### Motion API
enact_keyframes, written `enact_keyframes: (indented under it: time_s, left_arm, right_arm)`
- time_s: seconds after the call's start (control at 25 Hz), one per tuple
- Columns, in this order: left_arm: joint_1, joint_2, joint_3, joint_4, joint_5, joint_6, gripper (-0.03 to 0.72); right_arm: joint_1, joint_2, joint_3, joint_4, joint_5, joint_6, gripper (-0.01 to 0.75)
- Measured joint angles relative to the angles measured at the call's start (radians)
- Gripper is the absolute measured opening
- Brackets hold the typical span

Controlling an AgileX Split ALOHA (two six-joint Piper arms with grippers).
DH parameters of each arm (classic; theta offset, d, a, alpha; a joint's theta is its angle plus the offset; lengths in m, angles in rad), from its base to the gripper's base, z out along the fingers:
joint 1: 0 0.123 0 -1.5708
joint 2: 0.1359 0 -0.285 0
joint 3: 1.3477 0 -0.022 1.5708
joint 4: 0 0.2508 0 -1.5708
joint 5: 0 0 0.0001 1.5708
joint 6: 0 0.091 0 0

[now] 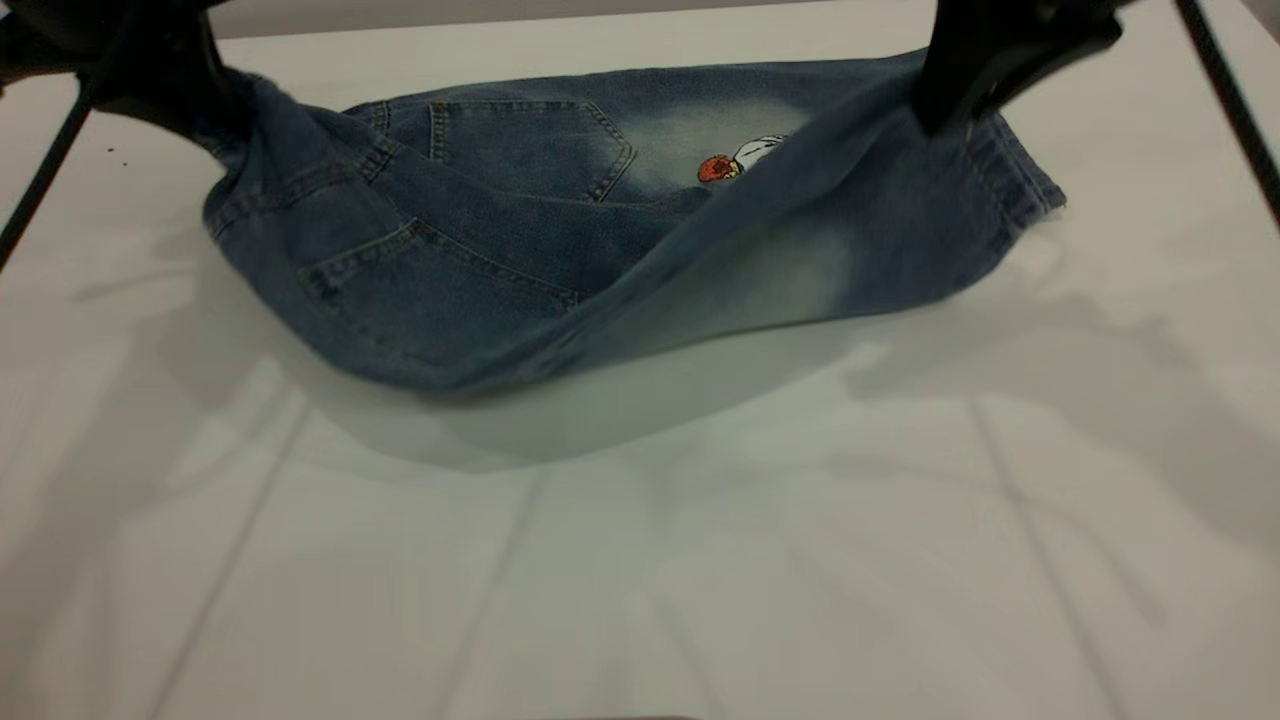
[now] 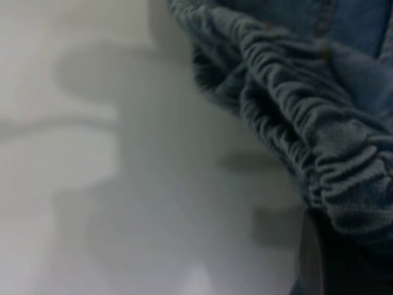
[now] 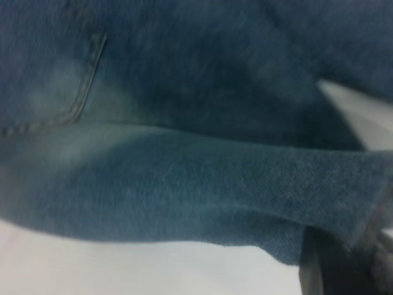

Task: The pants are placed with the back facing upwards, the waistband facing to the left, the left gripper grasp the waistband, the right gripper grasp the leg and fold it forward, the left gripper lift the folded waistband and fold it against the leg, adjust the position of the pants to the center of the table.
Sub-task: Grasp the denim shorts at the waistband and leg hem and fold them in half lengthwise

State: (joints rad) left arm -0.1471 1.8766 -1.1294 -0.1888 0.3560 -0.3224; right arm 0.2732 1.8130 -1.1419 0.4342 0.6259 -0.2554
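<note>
The blue denim knee-length pants [image 1: 560, 240] hang above the far half of the flat white bench [image 1: 640, 560], sagging in the middle. The black left end effector [image 1: 200, 110] pinches the gathered elastic waistband [image 2: 295, 117]; the black right end effector [image 1: 960, 100] pinches the plain faded leg [image 1: 880, 230] near its hem.

Risks, as judged:
- Denim may slip from either pinch, since each grip takes only a narrow edge.
- The sagging fold may land crooked if the two ends travel unevenly.

Both end effectors are cut off by the upper frame edge. The cartoon print [image 1: 740, 160] is mostly covered.
</note>
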Motion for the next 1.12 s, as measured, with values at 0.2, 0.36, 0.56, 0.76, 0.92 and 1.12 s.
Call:
enact_keyframes:
  time_s: [0.2, 0.36, 0.56, 0.76, 0.92, 1.12]
  left_arm:
    - [0.0, 0.0, 0.0, -0.202, -0.074, 0.0, 0.088]
    - [0.0, 0.0, 0.0, -0.352, -0.145, -0.001, 0.087]
    - [0.0, 0.0, 0.0, -0.564, -0.223, -0.001, 0.087]
    - [0.001, 0.0, 0.0, -0.735, -0.319, -0.001, 0.087]
    - [0.001, 0.025, 0.0, -0.831, -0.369, -0.001, 0.087]
    - [0.001, 0.091, -0.005, -0.911, -0.413, -0.001, 0.087]
  right_arm:
    - [-0.054, 0.0, -0.053, 0.001, 0.004, 0.0, 0.025]
    - [-0.111, 0.0, -0.091, 0.002, 0.005, 0.0, 0.025]
    - [-0.165, 0.019, -0.11, 0.001, -0.034, 0.0, 0.025]
    - [-0.204, 0.063, -0.117, 0.004, -0.08, 0.0, 0.026]
    - [-0.224, 0.115, -0.148, 0.024, -0.095, 0.0, 0.026]
    - [-0.226, 0.17, -0.187, 0.05, -0.144, 0.0, 0.026]
